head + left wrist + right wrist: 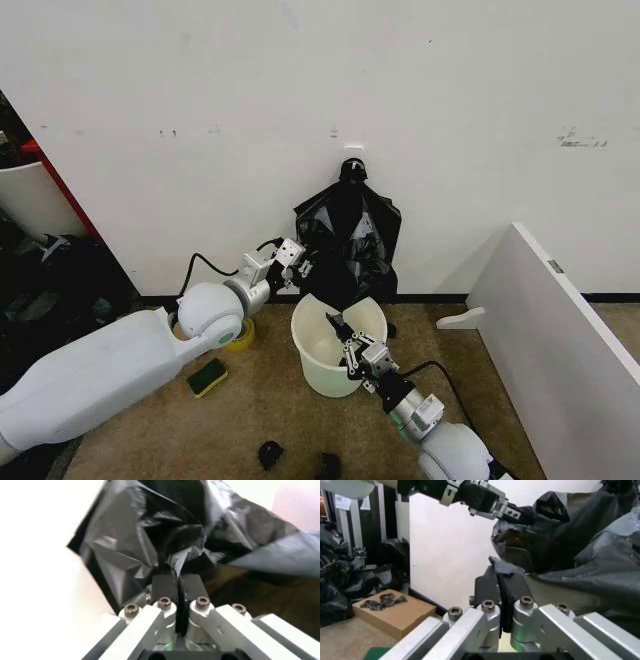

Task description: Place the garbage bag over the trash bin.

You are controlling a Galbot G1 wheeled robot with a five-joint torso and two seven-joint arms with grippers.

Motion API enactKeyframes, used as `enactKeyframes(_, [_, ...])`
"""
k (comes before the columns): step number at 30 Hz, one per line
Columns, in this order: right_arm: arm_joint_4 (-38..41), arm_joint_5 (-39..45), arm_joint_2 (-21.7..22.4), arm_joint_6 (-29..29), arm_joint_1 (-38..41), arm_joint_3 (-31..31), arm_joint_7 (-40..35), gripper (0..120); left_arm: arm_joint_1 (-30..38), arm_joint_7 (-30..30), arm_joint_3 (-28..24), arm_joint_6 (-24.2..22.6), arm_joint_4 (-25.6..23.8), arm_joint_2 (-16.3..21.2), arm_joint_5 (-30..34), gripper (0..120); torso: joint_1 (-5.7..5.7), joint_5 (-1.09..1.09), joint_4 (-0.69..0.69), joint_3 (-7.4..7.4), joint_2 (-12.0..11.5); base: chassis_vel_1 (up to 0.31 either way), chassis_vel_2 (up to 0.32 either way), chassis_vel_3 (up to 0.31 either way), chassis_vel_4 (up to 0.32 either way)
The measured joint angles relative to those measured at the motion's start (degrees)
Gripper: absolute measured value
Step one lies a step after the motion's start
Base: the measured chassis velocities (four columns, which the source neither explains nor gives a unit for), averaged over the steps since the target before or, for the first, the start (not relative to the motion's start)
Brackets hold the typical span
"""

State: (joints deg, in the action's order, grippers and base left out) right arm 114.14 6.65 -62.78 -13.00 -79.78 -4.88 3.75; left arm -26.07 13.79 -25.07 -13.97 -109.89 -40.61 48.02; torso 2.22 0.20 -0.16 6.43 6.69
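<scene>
The cream-white trash bin [320, 378] stands on the carpet by the wall. Behind and above its far rim hangs the crinkled black garbage bag [345, 268]. My left gripper [298, 262] is at the bag's left edge, shut on a fold of it; the left wrist view shows its fingers [164, 587] pressed together on the black film [150, 540]. My right gripper [338, 325] reaches over the bin's mouth, shut on a lower flap of the bag [580, 562], with its fingers [487, 587] closed on the plastic. The left gripper [506, 512] also shows higher up in the right wrist view.
A knotted black sheaf of bags [352, 172] hangs on the wall above. A green sponge [208, 376] and a yellow tape roll [242, 335] lie left of the bin, black scraps [270, 455] in front. A white board [560, 340] leans at the right. A cardboard box [395, 611] sits nearby.
</scene>
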Motion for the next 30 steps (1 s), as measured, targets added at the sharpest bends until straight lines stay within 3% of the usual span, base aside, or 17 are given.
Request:
enactKeyframes(4, [0.58, 0.04, 0.22, 0.5, -0.52, 0.14, -0.23, 7, -2.4, 1.71, 1.98, 1.24, 0.17, -1.14, -0.07, 0, 0.0, 0.0, 0.01, 0.0, 0.0, 0.0, 0.0, 0.0, 0.0])
enactKeyframes(11, [5.72, 0.76, 1.65, 5.3, -3.74, -0.76, -1.76, 36, -7.43, 4.9, 8.37, 5.11, 0.91, -3.35, -0.49, 0, 0.0, 0.0, 0.01, 0.0, 0.0, 0.0, 0.0, 0.0, 0.0])
enactKeyframes(20, [12.3, 5.48, 3.99, 10.49, -5.2, -3.53, -3.3, 65, -9.47, 5.37, 10.32, 6.54, 0.72, -4.12, -1.02, 0, 0.0, 0.0, 0.0, 0.0, 0.0, 0.0, 0.0, 0.0, 0.0])
enactKeyframes(26, [12.96, 11.08, 4.27, 19.86, -0.18, -3.29, -8.97, 86, -9.7, 5.32, 8.97, 6.91, 0.41, -4.57, -1.35, 0, 0.0, 0.0, 0.02, 0.0, 0.0, 0.0, 0.0, 0.0, 0.0])
enactKeyframes(30, [7.68, 14.33, 4.84, 25.44, 10.35, 0.4, -11.33, 99, -9.74, 5.12, 7.77, 7.3, 0.5, -4.52, -2.03, 0, 0.0, 0.01, -0.01, 0.0, 0.0, 0.0, 0.0, 0.0, 0.0])
